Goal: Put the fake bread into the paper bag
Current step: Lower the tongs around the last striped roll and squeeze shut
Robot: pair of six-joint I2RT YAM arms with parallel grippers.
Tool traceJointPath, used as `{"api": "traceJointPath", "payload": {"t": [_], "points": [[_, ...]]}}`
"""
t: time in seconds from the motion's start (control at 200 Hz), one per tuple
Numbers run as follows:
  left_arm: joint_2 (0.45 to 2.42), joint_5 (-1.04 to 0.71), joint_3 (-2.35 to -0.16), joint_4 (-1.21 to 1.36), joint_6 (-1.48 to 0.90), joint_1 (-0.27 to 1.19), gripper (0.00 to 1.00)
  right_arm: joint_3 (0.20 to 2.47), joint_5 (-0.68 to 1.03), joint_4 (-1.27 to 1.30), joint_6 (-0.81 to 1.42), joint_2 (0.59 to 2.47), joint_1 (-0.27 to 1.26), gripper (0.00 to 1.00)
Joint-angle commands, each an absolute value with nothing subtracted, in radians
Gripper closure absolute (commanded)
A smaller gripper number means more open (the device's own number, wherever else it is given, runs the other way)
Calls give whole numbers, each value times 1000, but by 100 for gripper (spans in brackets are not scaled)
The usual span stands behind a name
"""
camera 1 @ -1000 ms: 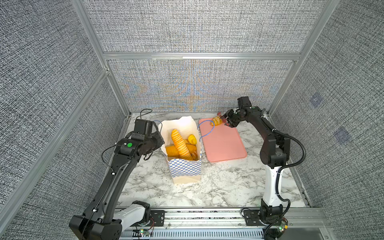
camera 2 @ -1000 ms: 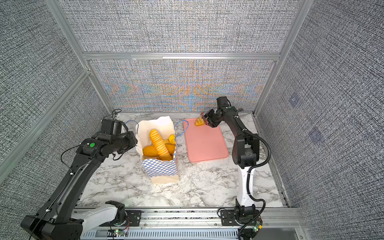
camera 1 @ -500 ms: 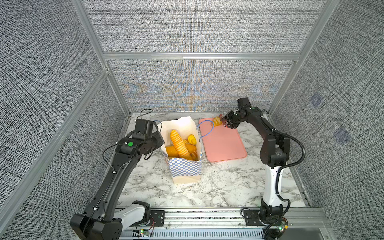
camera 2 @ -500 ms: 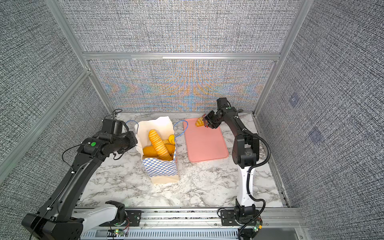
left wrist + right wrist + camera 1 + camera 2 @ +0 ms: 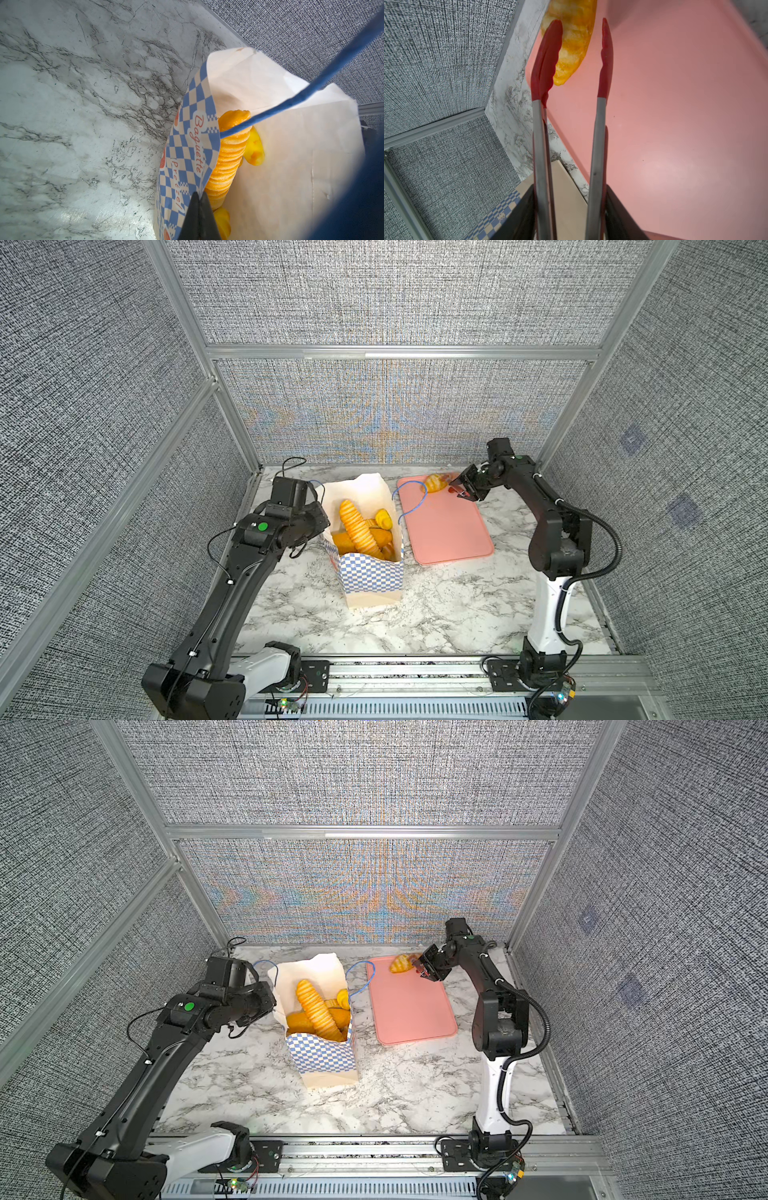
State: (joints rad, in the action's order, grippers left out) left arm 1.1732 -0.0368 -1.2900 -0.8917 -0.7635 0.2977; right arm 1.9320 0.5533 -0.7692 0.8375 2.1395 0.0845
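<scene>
The paper bag (image 5: pixel 371 580) is cream with a blue-and-white checkered band and red lettering; its baguette (image 5: pixel 357 529) is golden-orange. At two o'clock from it, a pink tray (image 5: pixel 446 531) carries an orange loaf (image 5: pixel 434 483). The tongs (image 5: pixel 548 62) are red-tipped, silver-armed.

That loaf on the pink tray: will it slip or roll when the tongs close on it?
Likely slippery: the loaf looks glossy, so the red tongs may slide off it. Its rounded, tapered shape may let it roll or squirt out across the flat pink tray.

The marble table (image 5: pixel 457 614) bears the upright paper bag (image 5: pixel 371 580) beside a pink tray (image 5: pixel 444 526).
</scene>
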Motion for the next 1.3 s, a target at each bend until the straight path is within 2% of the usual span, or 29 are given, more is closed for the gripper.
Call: {"api": "traceJointPath", "payload": {"t": [0.0,0.34,1.295], "points": [[1166,-36,-1290,-900,-764,297,97,1940,593,-771,814,2128,85,51],[1147,-28,-1284,-913,-764,298,97,1976,600,-790,808,2121,85,48],[1128,-8,-1269,-917,-778,297,97,2148,607,-849,838,2285,94,45]]}}
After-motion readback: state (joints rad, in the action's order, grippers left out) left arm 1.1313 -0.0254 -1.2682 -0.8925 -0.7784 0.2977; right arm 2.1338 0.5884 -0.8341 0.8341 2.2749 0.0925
